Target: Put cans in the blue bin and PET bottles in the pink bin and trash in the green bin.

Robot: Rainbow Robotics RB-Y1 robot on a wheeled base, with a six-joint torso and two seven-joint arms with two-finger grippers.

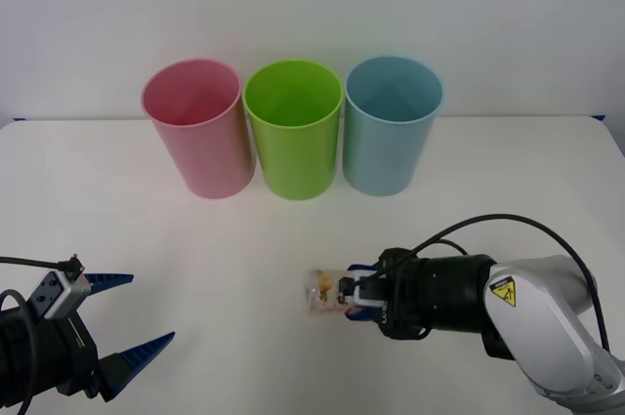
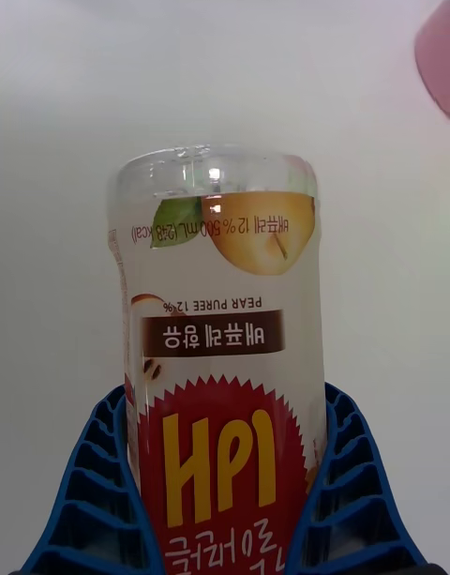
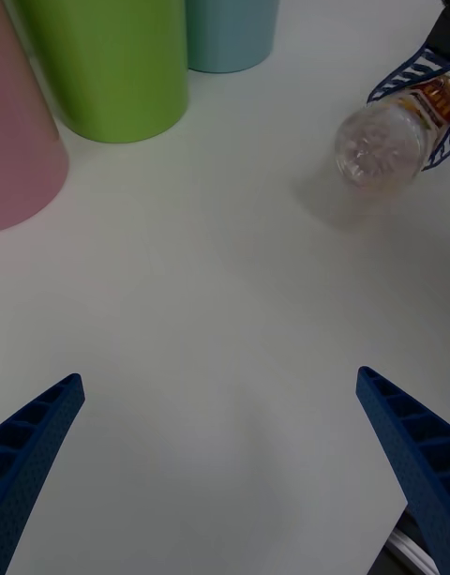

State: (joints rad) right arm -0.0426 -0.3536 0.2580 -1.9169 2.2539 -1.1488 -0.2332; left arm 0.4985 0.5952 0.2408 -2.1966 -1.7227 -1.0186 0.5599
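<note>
Front view: pink bin (image 1: 196,128), green bin (image 1: 293,128) and blue bin (image 1: 393,123) upright in a row at the far side of the white table (image 1: 195,239), green in the middle, touching or nearly touching its neighbours. PET bottle (image 1: 324,293) lying on its side well in front of the green bin, base pointing toward the robot's left. Right gripper (image 1: 357,299) reaching in from the right, clamped around the bottle's body. Left gripper (image 1: 122,322) well above the table well in front of the pink bin, blue fingers spread wide, holding nothing.

Right wrist view: bottle (image 2: 220,350) between the two ribbed blue fingers (image 2: 89,500), both pressed against its red and yellow label, clear base sticking out past the fingertips. Edge of pink bin (image 2: 436,54) at the far corner.

Left wrist view: own fingers (image 3: 37,444) wide apart over bare table (image 3: 206,331). Green bin (image 3: 108,50) ahead, pink bin (image 3: 23,143) beside it, blue bin (image 3: 232,17) behind it on the other side. Bottle (image 3: 380,145) well off from the green bin, base facing the camera, right gripper (image 3: 417,92) closed on it; cannot tell whether the bottle touches the table.
</note>
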